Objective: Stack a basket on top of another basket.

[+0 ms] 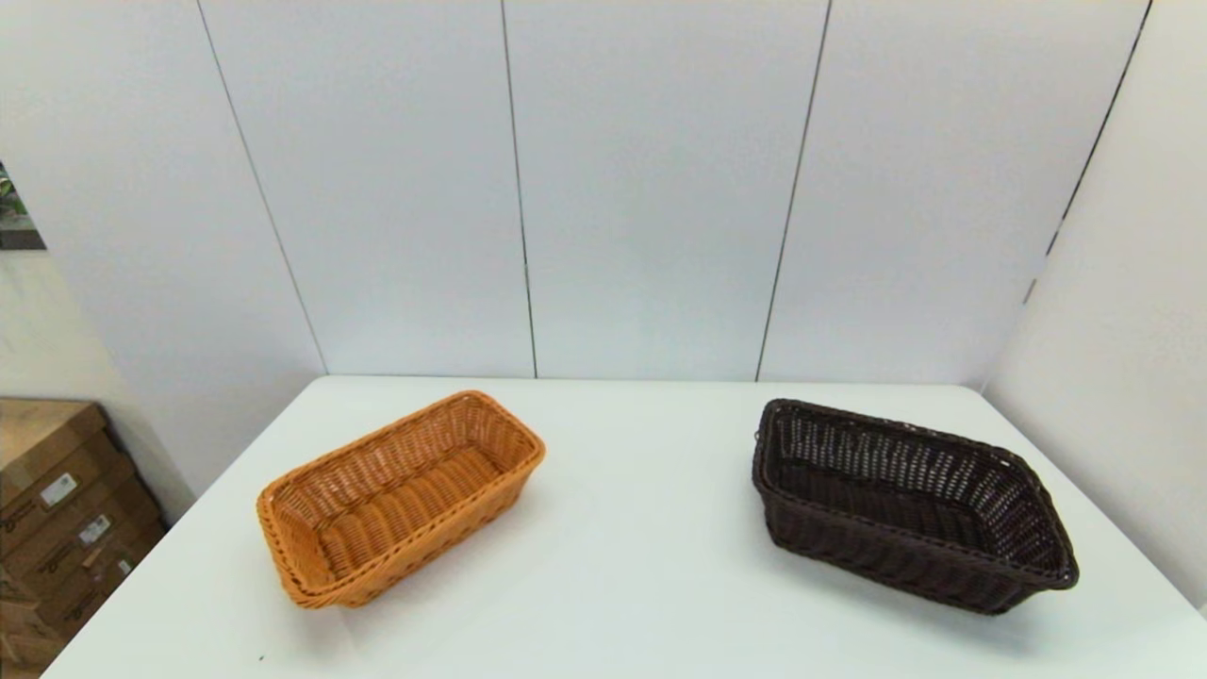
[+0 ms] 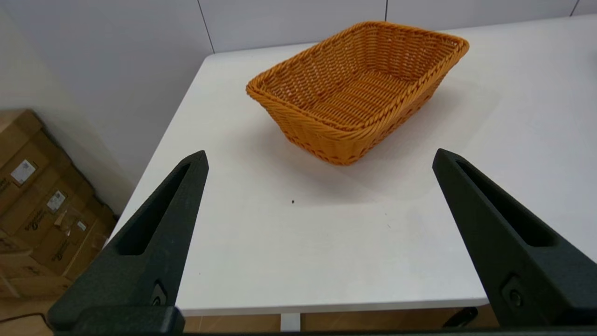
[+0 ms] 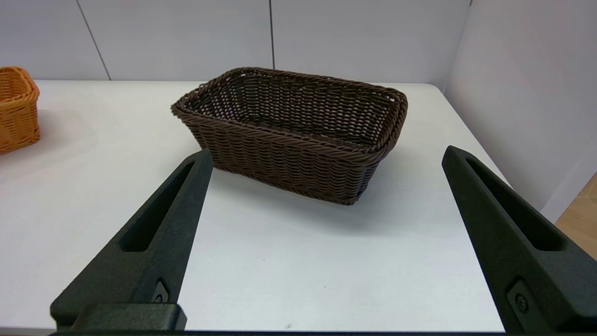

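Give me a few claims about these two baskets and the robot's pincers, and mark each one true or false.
1. The dark brown basket already sits inside the orange basket. False: they stand apart on the white table, orange on the robot's left, dark brown on its right.
2. Both baskets are empty. True.
3. The right pincer is clamped on the dark brown basket's rim. False: its fingers are spread wide and short of the basket, touching nothing.
4. The left pincer is open and faces the orange basket. True.
5. Cardboard boxes stand beside the table on the robot's left. True.
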Controlling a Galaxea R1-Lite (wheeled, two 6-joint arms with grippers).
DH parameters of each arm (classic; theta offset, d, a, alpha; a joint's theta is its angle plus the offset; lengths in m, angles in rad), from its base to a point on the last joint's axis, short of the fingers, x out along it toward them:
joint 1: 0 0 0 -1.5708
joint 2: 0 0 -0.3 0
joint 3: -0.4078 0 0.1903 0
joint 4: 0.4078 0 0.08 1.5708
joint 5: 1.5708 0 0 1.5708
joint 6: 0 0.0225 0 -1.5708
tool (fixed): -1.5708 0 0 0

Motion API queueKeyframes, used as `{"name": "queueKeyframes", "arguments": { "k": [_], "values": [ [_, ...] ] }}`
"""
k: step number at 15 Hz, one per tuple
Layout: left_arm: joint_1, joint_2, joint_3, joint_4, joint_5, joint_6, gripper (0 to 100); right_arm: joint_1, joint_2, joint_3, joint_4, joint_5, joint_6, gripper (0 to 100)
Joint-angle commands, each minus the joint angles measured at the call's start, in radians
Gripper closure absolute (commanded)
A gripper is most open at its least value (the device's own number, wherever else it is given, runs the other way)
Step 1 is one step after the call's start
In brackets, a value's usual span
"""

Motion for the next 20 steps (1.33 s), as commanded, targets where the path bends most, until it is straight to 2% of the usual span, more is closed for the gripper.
{"name": "queueKeyframes", "arguments": {
  "k": [1, 17, 19, 20],
  "values": [
    [0.0, -0.001, -0.007, -0.002, 0.002, -0.004, 0, 0.0, 0.001, 0.0, 0.0, 0.0, 0.001, 0],
    [0.0, -0.001, -0.01, 0.0, 0.001, 0.002, 0, 0.0, 0.001, 0.0, 0.0, 0.0, 0.001, 0],
    [0.0, 0.001, -0.07, 0.024, -0.005, 0.002, 0, 0.0, 0.001, 0.0, 0.0, 0.0, 0.001, 0],
    [-0.001, 0.015, -0.134, 0.084, -0.019, 0.003, 0, 0.0, 0.001, 0.0, 0.0, 0.0, 0.001, 0]
  ]
}}
